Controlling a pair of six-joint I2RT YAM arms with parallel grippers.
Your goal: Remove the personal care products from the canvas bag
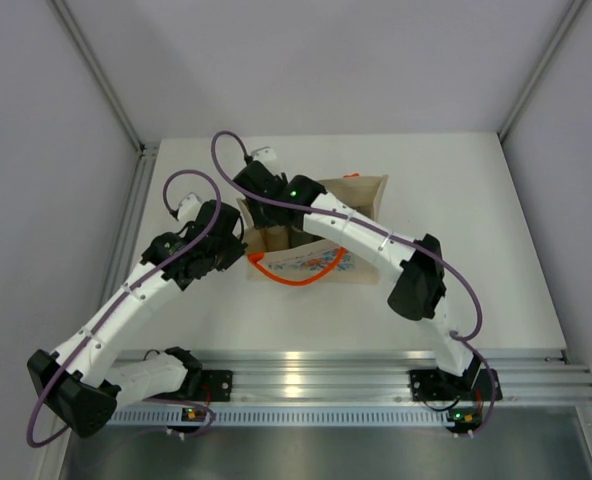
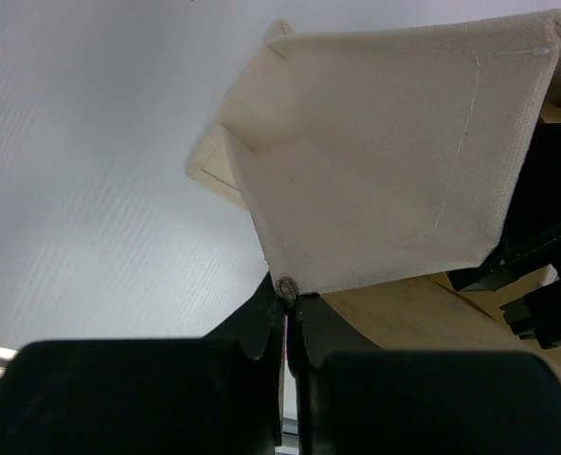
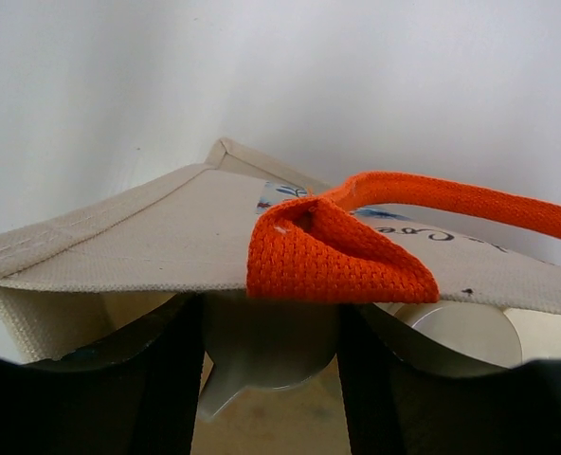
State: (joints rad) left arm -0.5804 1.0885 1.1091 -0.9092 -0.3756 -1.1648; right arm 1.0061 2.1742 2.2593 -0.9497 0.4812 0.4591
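Left gripper point(image 2: 285, 296) is closed tight on a corner seam of the canvas bag point(image 2: 385, 161), canvas pinched flat between the fingers. The bag stands upright in the middle of the surface point(image 1: 476, 200), long axis left to right and angled away at its right end, printed front toward the arm bases, orange handle point(image 1: 276, 277) spilled on the near side. Open end is at the top. Right gripper point(image 3: 269, 322) is placed there under the rim and orange tab point(image 3: 328, 256); the jaws are set apart with a pale product point(image 3: 262, 365) filling the gap, but a firm clamp cannot be told. More pale caps point(image 3: 461, 332) are seen just beside it, inside. Withdrawal is judged to run upward out of the open top, the right arm nearer.
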